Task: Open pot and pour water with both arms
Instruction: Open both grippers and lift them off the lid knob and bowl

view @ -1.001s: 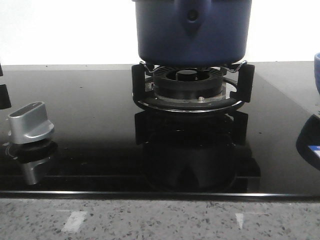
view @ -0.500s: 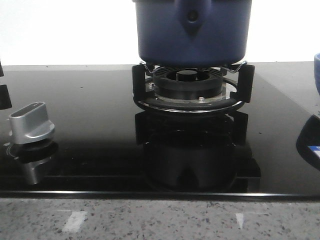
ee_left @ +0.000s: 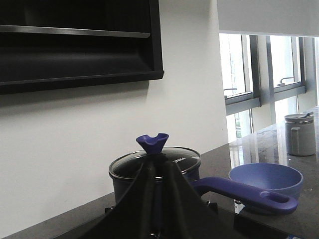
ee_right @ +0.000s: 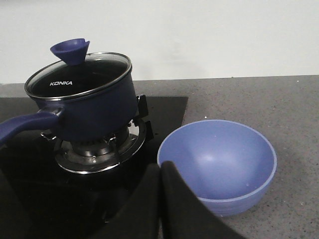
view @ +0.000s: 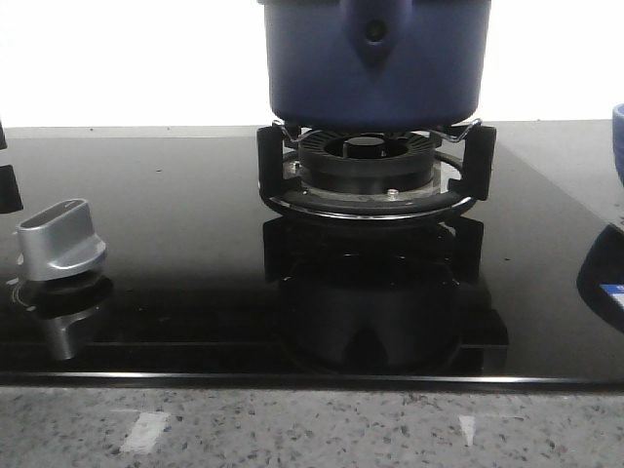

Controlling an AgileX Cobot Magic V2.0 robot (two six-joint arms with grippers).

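The dark navy pot (view: 375, 68) stands on the gas burner (view: 375, 171); the front view cuts off its top. A glass lid (ee_right: 79, 74) with a blue funnel-shaped knob (ee_right: 70, 51) covers it, and its long blue handle (ee_left: 244, 193) points toward the front camera. My left gripper (ee_left: 158, 162) is shut with nothing in it, some way short of the pot (ee_left: 122, 186) and lined up below the lid knob (ee_left: 152, 143). Shut and holding nothing, my right gripper (ee_right: 160, 167) hangs over the stove's edge beside the bowl. Neither gripper shows in the front view.
A silver stove knob (view: 60, 239) sits at the left of the black glass cooktop (view: 175, 224). The bowl's edge (view: 618, 141) shows at the far right. A metal canister (ee_left: 300, 133) stands on the counter beyond the bowl (ee_left: 266, 179), near a window. A speckled counter runs along the front.
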